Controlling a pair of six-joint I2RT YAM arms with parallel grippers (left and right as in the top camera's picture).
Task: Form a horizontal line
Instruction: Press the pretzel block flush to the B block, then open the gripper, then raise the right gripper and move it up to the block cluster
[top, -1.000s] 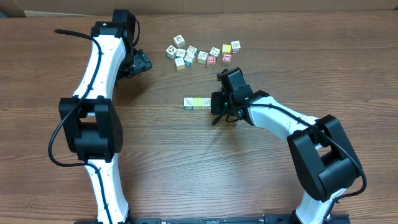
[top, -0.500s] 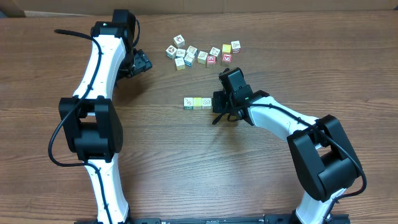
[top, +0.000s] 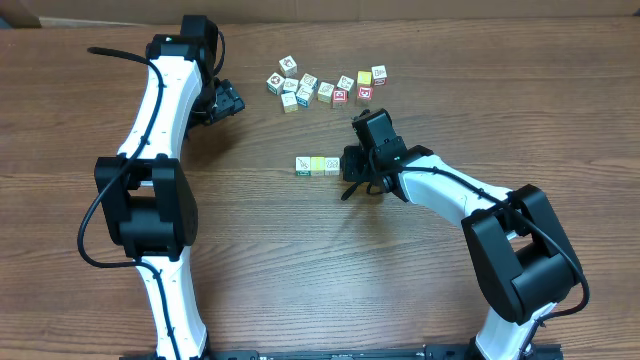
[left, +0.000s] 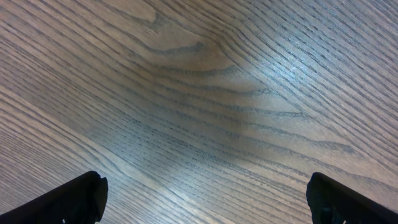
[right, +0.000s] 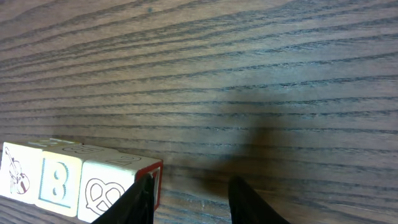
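Observation:
A short row of three small cubes (top: 317, 165) lies mid-table, touching edge to edge: white-green on the left, pale yellow in the middle. My right gripper (top: 349, 166) sits at the row's right end. In the right wrist view the cubes show a violin (right: 17, 175), a number 8 (right: 58, 184) and a pretzel face with a red side (right: 109, 186). My right gripper (right: 191, 204) stands open. Its left finger (right: 140, 203) rests against the red side, and only bare wood lies between the fingers. My left gripper (top: 229, 102) hovers open over bare wood (left: 205, 202).
A loose cluster of several similar picture cubes (top: 325, 86) lies at the back of the table, above the row. The left arm (top: 160, 110) stretches along the left side. The right arm (top: 450, 190) reaches in from the lower right.
My right gripper has shifted very slightly to the right at the row's end. The three cubes and the left arm have stayed where they were.

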